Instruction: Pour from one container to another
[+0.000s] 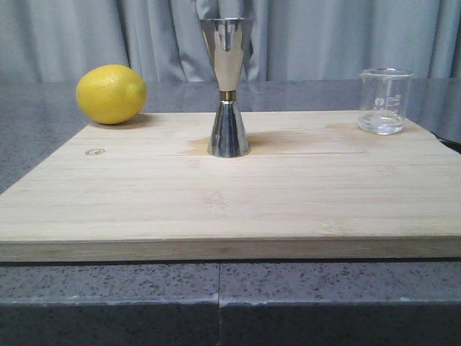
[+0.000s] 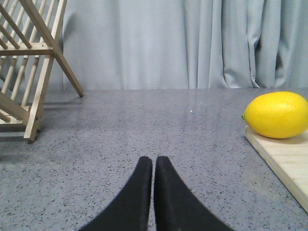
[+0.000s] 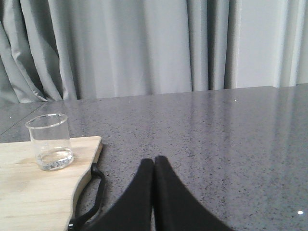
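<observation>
Small clear glass beaker (image 1: 385, 101) stands upright at the far right corner of the pale wooden board (image 1: 216, 194), a little liquid inside. Judged light, brittle, slick: grip mid-wall. Tall steel hourglass jigger (image 1: 227, 86) stands at board centre. Left gripper (image 2: 153, 166) and right gripper (image 3: 154, 166) both closed, empty.

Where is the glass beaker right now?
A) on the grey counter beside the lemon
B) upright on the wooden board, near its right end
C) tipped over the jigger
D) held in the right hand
B: the glass beaker stands upright on the wooden board, untouched, well right of the steel jigger.
</observation>
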### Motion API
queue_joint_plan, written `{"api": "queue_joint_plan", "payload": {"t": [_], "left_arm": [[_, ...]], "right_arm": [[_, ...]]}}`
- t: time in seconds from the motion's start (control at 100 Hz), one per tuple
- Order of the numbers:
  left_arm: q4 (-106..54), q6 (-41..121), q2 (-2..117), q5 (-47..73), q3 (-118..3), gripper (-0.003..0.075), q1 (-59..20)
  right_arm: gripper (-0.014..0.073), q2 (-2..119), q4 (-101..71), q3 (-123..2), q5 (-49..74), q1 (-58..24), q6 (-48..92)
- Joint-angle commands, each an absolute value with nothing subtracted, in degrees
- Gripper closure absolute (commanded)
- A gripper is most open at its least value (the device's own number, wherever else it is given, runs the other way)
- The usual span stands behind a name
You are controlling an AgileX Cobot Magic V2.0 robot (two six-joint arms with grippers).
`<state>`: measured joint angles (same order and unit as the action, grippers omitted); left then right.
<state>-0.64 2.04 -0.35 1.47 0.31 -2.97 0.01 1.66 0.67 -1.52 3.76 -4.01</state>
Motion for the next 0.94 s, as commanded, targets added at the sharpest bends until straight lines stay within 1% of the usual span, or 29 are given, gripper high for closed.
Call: {"api": "queue_joint_plan", "payload": {"t": [0.0, 0.93], "left_arm": [[-1.1, 2.1, -1.6, -3.3, 1.8, 0.0739, -3.0], [-1.1, 2.1, -1.6, -3.2, 1.8, 0.0739, -3.0]], "right_arm": [[0.0666, 0.4, 1.6, 1.3, -5.8, 3.6, -3.2], [0.0666, -1.7, 1.6, 1.3, -5.9, 3.3, -3.2]]}}
